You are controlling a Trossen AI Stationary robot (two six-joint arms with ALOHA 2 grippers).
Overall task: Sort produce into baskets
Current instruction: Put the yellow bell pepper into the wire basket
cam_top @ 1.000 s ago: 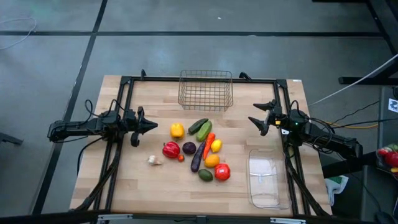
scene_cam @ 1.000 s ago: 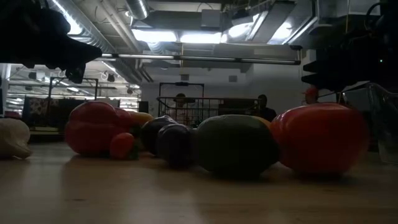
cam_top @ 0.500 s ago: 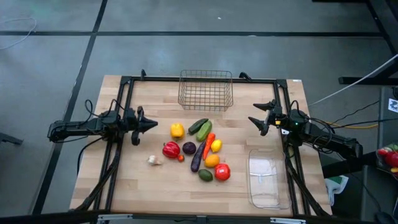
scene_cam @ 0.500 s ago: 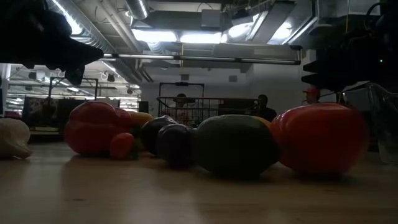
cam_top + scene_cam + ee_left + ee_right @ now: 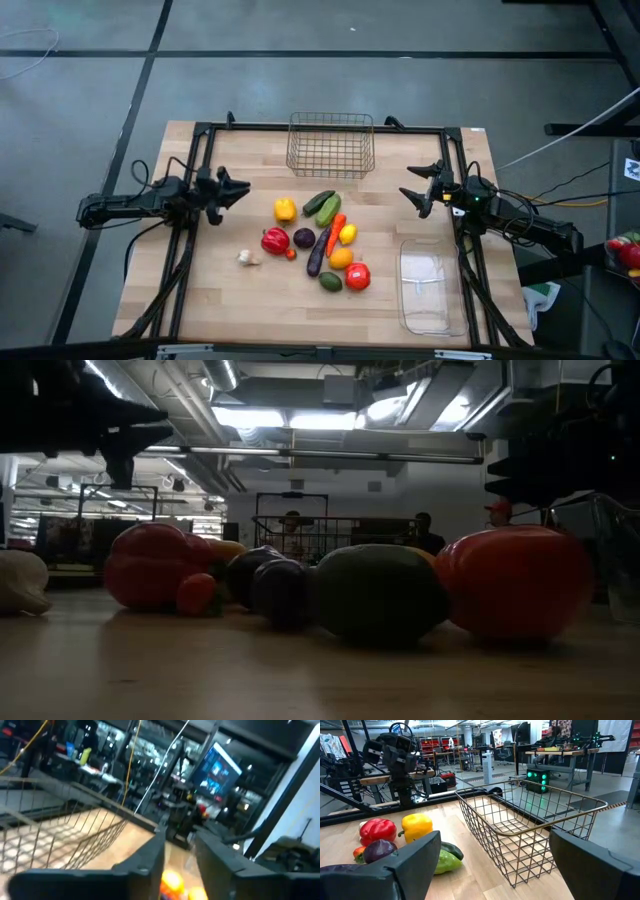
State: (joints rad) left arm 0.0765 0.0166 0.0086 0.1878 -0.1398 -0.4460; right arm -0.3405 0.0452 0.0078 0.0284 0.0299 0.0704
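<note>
Left hand [image 5: 232, 190] hovers empty, fingers slightly apart, at the near edge of the produce cluster; the yellow pepper [image 5: 285, 209] lies just ahead of it, the red pepper [image 5: 275, 240] beyond and to one side. Right hand [image 5: 418, 191] waits, fingers wide apart, off the far side of the cluster, with the clear tray [image 5: 430, 291] beside its arm and the wire basket [image 5: 331, 144] well ahead.

Risk noted: the pieces lie packed together, several touching. A descent on the yellow pepper with wide fingers may nudge the green items [image 5: 322, 207] beside it and roll them across the worktop [image 5: 200, 300]. Rounded toy surfaces may also slip from a shallow pinch.
</note>
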